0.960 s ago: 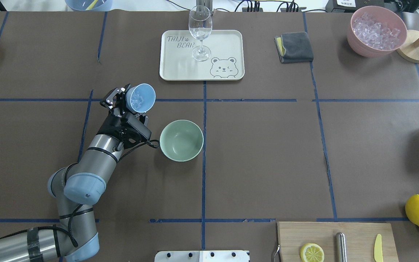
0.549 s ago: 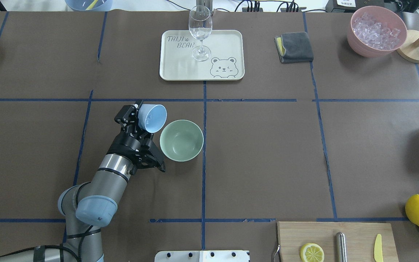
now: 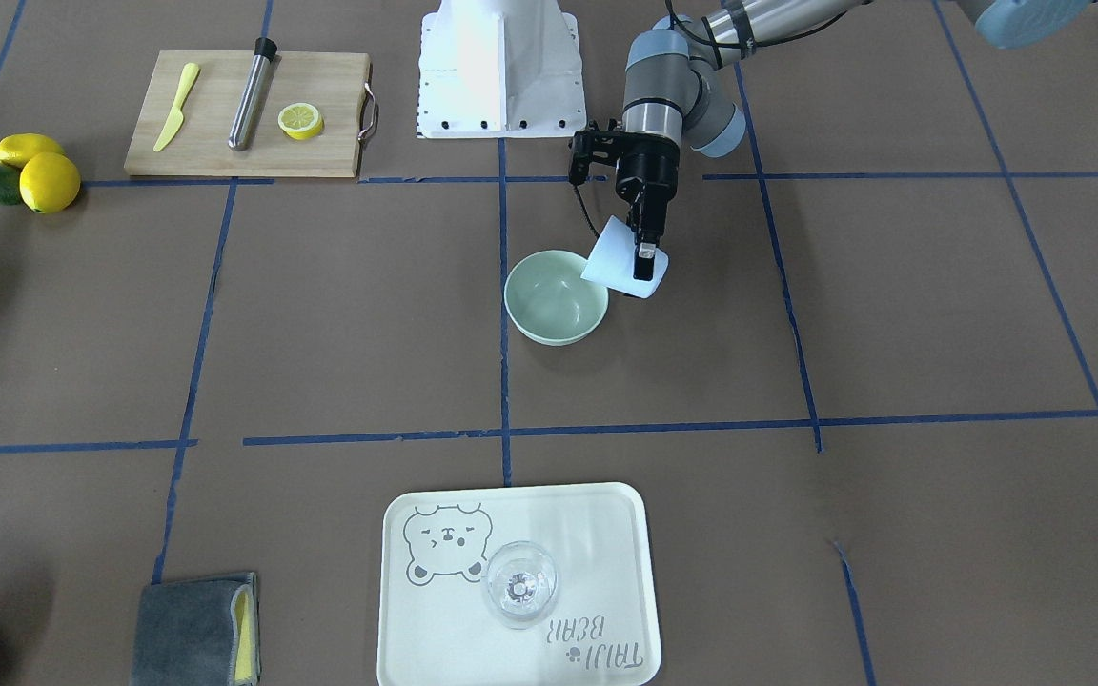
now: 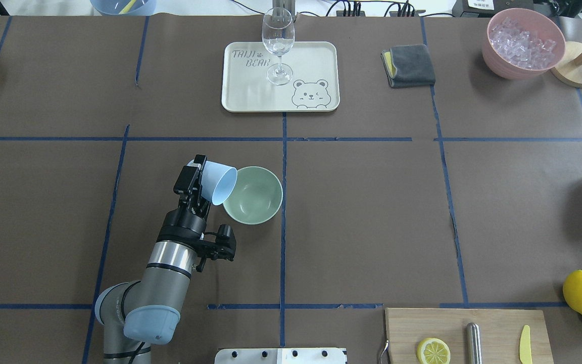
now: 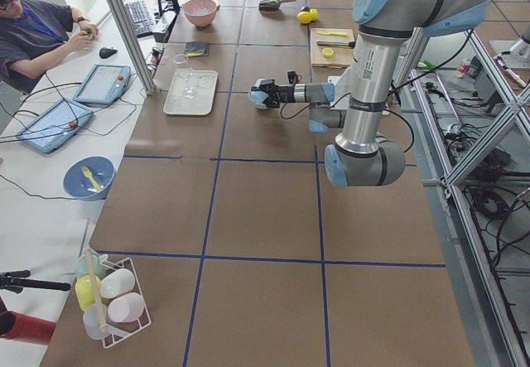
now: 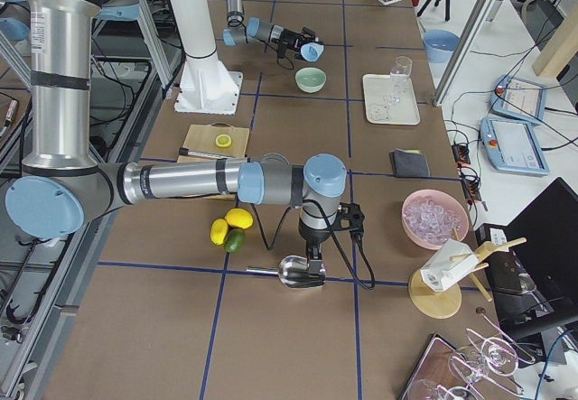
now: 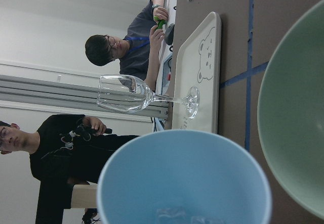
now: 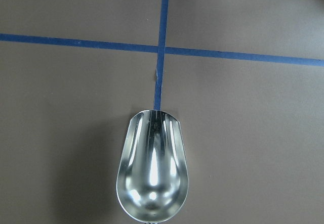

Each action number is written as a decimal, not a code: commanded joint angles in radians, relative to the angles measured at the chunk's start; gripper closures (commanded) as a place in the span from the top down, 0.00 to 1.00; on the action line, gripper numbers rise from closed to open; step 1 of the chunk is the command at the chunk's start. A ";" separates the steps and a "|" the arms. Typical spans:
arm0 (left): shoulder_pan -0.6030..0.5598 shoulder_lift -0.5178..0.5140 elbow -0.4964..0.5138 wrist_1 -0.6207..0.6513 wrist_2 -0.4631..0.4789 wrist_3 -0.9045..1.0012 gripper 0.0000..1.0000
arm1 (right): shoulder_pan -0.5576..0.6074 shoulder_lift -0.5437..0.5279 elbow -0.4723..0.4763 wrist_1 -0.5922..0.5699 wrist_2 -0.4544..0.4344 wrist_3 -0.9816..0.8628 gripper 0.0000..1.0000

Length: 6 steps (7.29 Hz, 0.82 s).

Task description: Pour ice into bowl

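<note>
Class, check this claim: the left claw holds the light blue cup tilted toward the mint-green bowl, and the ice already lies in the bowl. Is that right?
One part is wrong: the bowl is empty in the overhead view, and the left wrist view shows the ice inside the light blue cup. The left claw does hold that cup tilted toward the bowl.

Left hand [image 4: 202, 177], holding the light blue cup and rolled sideways, extends forward on its arm [image 4: 167, 263]; right hand [image 6: 310, 257] points straight down.
</note>
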 commanded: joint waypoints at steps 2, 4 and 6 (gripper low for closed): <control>0.002 -0.018 0.001 0.033 0.075 0.184 0.00 | 0.005 0.000 -0.002 0.000 0.003 0.023 1.00; -0.013 -0.024 -0.001 0.086 0.076 0.213 0.00 | 0.013 0.000 -0.004 0.000 0.003 0.023 1.00; -0.016 -0.036 -0.001 0.145 0.105 0.235 0.00 | 0.019 0.000 -0.004 0.000 0.003 0.023 1.00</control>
